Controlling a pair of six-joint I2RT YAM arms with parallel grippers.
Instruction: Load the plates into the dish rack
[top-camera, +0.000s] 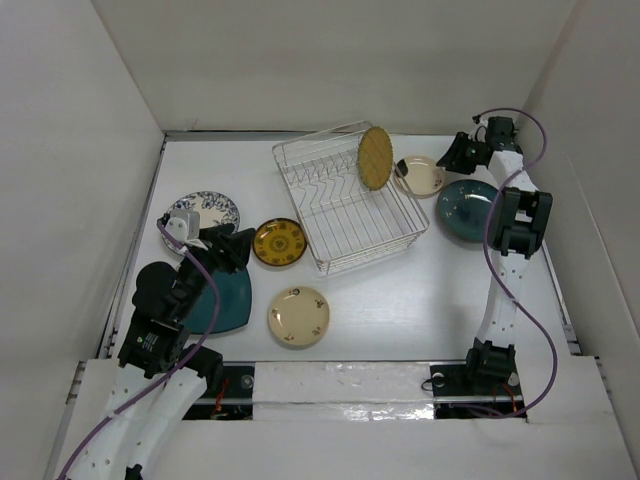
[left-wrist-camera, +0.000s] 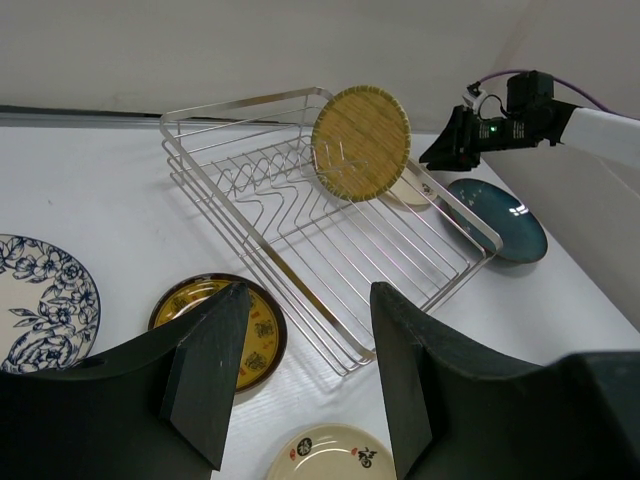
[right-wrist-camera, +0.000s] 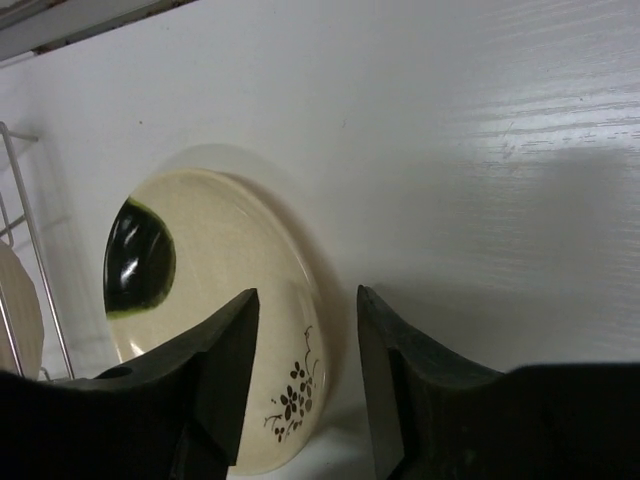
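The dish rack (top-camera: 330, 245) stands mid-table with the tan grid plate (top-camera: 375, 157) upright in its far right end. My right gripper (top-camera: 441, 160) is open, and in the right wrist view (right-wrist-camera: 305, 330) its jaws straddle the near rim of a cream plate (right-wrist-camera: 230, 260) lying right of the rack. The round teal plate (top-camera: 467, 210) lies beside it. My left gripper (top-camera: 238, 245) is open and empty above the table (left-wrist-camera: 308, 330). Around it lie the yellow plate (top-camera: 279, 241), the floral plate (top-camera: 205, 212), the squarish dark teal plate (top-camera: 225, 300) and a second cream plate (top-camera: 298, 316).
White walls close in the table on the left, back and right. The rack's wire edge (right-wrist-camera: 30, 230) stands close left of the right-hand cream plate. The left arm partly covers the dark teal plate.
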